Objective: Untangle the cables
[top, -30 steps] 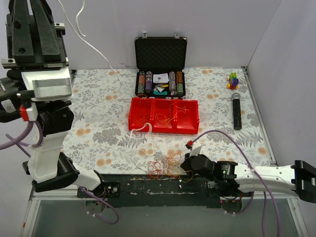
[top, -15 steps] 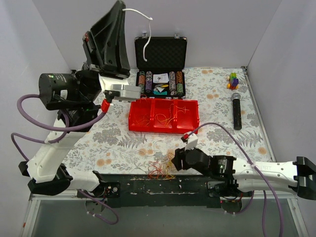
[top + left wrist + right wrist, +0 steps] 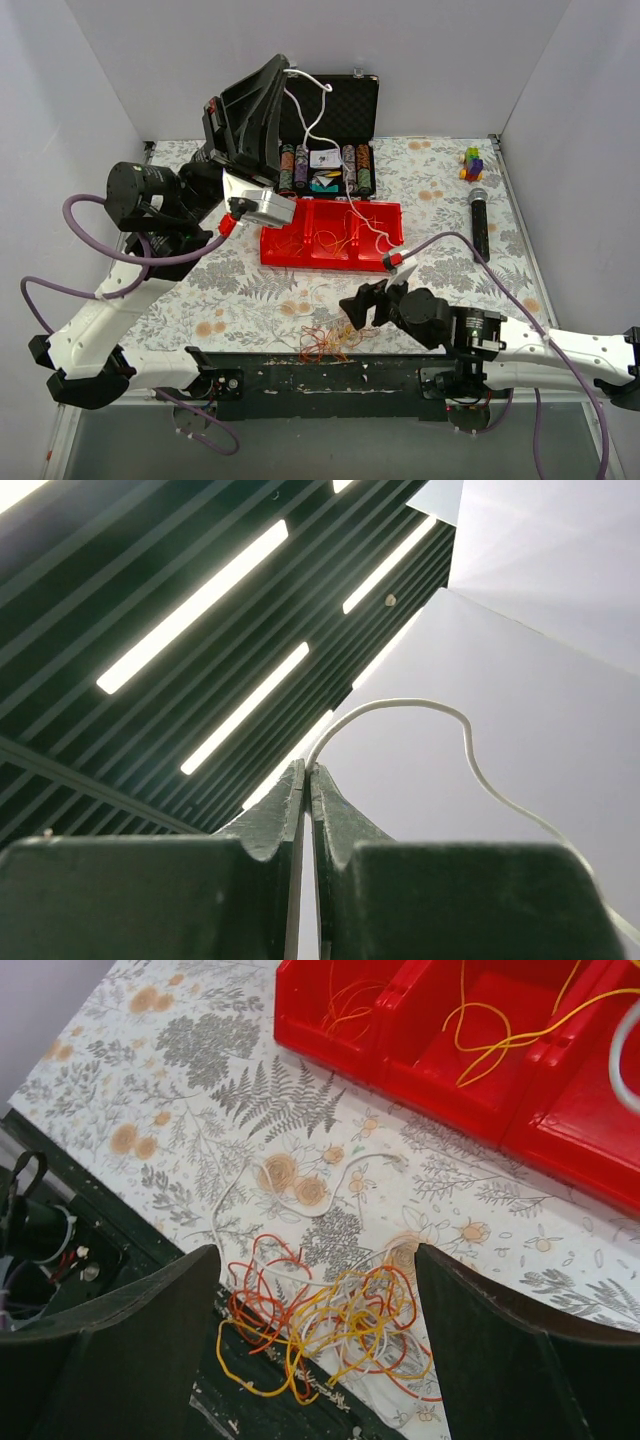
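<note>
Since a second ago my left arm (image 3: 150, 195) has swung in over the red tray (image 3: 275, 250), and my right gripper (image 3: 368, 303) has spread wide above the cables (image 3: 330, 1325), which lie bunched at the counter (image 3: 200, 270)'s near edge. The left gripper (image 3: 308, 770) pinches a white cable (image 3: 318, 110) trailing down toward the right arm (image 3: 480, 335). Pulling further could snag it there or drag the bundle overboard.

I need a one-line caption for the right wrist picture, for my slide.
Open right gripper hovering over the tangled cables at the edge of the table, with the red tray behind.
</note>
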